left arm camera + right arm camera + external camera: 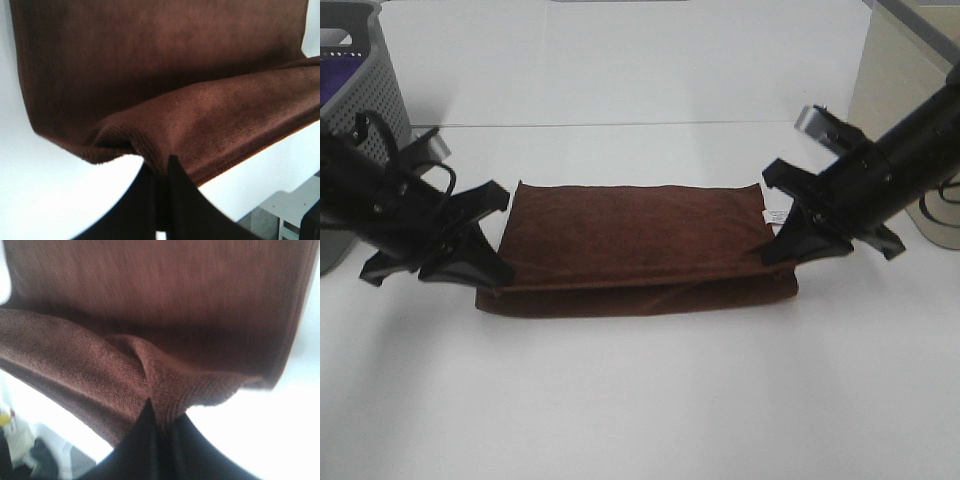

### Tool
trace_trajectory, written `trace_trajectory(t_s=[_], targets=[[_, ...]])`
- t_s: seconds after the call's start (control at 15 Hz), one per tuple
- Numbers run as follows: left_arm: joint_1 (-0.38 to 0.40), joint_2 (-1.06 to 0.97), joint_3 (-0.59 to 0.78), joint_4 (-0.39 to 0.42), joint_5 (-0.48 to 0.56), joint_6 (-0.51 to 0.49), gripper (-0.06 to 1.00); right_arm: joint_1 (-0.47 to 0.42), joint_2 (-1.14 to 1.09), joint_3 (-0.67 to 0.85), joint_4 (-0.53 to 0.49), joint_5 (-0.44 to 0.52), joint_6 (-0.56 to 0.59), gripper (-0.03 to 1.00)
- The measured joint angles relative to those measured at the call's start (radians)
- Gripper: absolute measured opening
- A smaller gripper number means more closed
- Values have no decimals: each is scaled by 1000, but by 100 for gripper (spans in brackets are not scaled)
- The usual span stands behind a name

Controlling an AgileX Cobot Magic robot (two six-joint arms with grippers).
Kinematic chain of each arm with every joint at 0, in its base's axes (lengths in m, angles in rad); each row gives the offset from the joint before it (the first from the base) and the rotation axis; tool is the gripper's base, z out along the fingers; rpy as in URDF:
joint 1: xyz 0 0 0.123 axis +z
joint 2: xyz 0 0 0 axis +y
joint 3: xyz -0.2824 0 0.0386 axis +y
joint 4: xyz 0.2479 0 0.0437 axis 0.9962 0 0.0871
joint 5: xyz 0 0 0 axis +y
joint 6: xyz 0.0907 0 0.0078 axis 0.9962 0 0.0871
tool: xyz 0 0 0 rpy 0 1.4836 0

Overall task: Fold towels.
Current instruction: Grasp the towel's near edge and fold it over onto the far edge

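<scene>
- The dark brown towel (635, 245) was shown spread across the white table (640, 400), doubled over itself. A second layer was visible as a narrow strip under the towel's edge nearest the camera.
- The left gripper (161, 169) was placed at the towel's left end. Its two black fingers were pressed together, with a bunched fold of the plush cloth pinched between them.
- The right gripper (152, 414) was placed at the towel's right end. It was likewise clamped on a gathered fold of the cloth.
- In both wrist views, the pinched folds were seen raised, with bare table beneath them.
- A small white tag (775, 217) was seen at the towel's right edge, just beside the right gripper.
- A grey perforated basket (365, 95) was recorded beyond the towel's far left corner, well apart from it.
</scene>
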Motion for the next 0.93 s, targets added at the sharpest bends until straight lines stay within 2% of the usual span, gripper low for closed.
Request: trace_trajectory(t_s=[0.2,0.27,0.53,0.67,0.93], targets=[[1,111,-222,67,5,-58,1,0,84,-230,-15,8,10,0],[1,187,-345,95,15,-83,1,0,155,-339,-22,31,13,0],[1,361,-592,184,22,-159,1,-1,300,-569,-67,48,62,0],[1,402,-658,196,11,-168,1,-1,358,-630,-101,49,90,0],[1,403,-668,196,-62,-175,1,-1,407,-669,-124,35,117,0]])
